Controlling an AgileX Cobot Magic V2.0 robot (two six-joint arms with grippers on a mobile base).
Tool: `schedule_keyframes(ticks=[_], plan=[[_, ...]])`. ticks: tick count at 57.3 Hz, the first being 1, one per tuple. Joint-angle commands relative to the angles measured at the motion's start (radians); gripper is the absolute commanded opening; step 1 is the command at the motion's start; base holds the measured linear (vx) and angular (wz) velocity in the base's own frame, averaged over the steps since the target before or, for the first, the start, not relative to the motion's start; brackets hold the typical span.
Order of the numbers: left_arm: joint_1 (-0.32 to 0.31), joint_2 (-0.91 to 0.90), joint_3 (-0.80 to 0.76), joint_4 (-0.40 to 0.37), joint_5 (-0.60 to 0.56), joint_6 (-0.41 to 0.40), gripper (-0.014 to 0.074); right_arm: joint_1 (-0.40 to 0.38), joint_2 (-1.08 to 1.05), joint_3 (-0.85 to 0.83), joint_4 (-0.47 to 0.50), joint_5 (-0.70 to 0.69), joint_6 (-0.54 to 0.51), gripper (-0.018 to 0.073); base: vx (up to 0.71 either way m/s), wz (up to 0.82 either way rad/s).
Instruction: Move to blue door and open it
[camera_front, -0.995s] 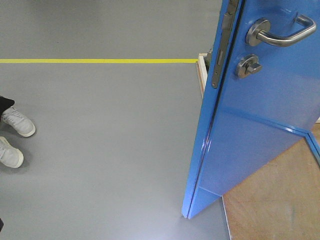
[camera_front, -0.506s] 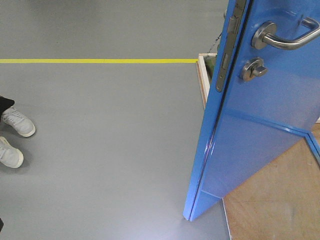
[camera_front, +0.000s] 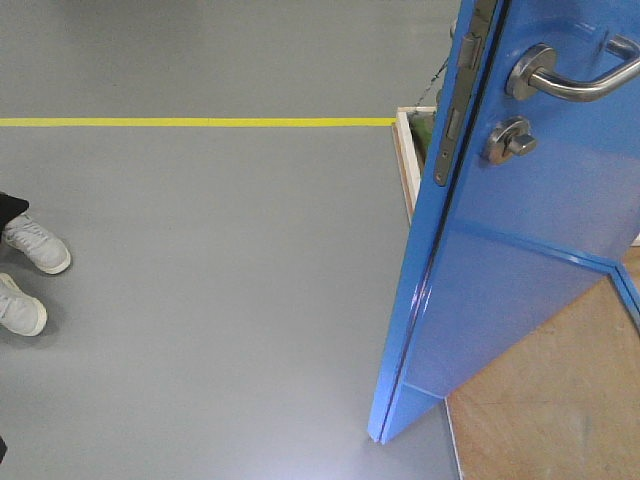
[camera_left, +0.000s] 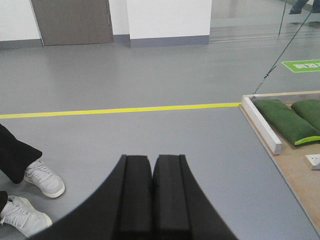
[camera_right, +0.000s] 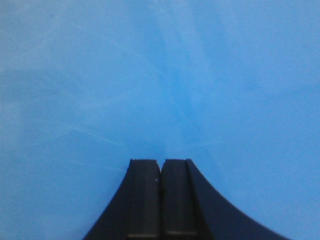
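Note:
The blue door (camera_front: 500, 280) stands ajar at the right of the front view, its edge turned toward me. On it are a silver lever handle (camera_front: 570, 75), a round thumb-turn lock (camera_front: 507, 138) and a metal latch plate (camera_front: 455, 110) on the edge. Neither gripper shows in the front view. My left gripper (camera_left: 152, 162) is shut with nothing in it, pointing over the grey floor. My right gripper (camera_right: 160, 165) is shut too, close against the blue door (camera_right: 160, 75), which fills its whole view.
A person's white sneakers (camera_front: 30, 270) stand at the left. A yellow floor line (camera_front: 200, 122) runs across. A wooden base (camera_front: 560, 400) with a white brace (camera_left: 261, 124) and green sandbags (camera_left: 287, 120) lies under the door.
The door's free edge and handle have shifted a little further right in the front view, so the door has swung slightly further. The sneakers and floor line have not moved.

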Motion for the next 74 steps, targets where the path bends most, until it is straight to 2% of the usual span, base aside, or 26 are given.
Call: schedule_keyframes(ticks=[1, 74], plan=[[-0.006, -0.012, -0.026, -0.003, -0.084, -0.007, 0.0073, 0.050, -0.028, -0.036, -0.006, -0.079, -0.007, 0.0012, 0.00, 0.00], [-0.006, -0.012, -0.026, -0.003, -0.084, -0.007, 0.0073, 0.063, -0.028, -0.036, 0.000, -0.095, -0.007, 0.0012, 0.00, 0.00]])
